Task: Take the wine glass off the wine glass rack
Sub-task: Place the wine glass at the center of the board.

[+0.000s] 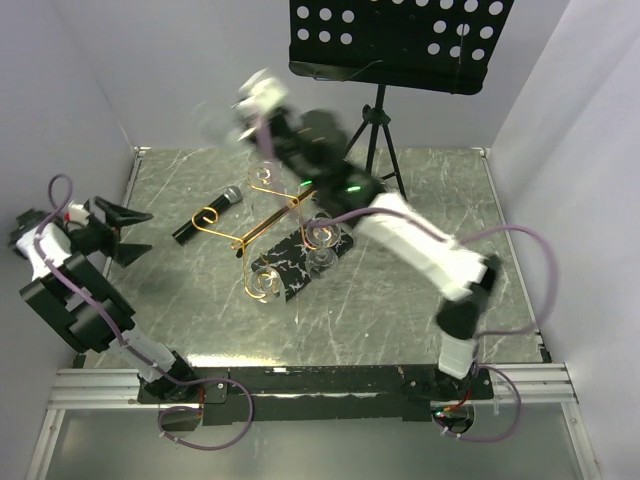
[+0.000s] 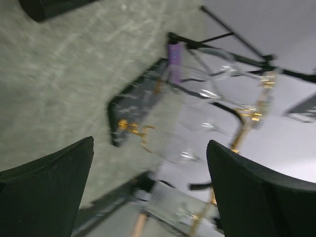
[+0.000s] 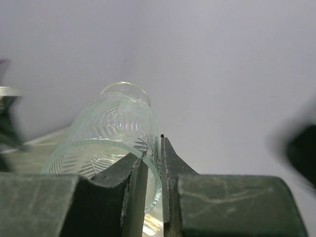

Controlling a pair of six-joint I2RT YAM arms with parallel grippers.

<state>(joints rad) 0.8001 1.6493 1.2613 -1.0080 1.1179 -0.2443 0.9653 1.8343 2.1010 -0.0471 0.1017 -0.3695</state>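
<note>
Marbled surface (image 1: 440, 200), pale walls. R tool (image 3: 153, 168) clamped on wine glass (image 3: 111, 126) rim, glass up in air, well apart from wine glass rack (image 1: 268, 232); blurry, prob. tilted. L tool (image 1: 133, 232) fingers wide apart, holding nothing.

**Top view:** bright, even, diffuse light with faint shadows. A pale glare band lies along the near edge of the counter (image 1: 320, 352). The right tool (image 1: 238, 114) and its wine glass (image 1: 212, 120) are smeared by motion.

**Left wrist view:** blurred throughout, with outlines streaked.

**Right wrist view:** the glass's ribbing is crisp. A dark shape (image 3: 302, 153) at the right edge is out of focus.
</note>
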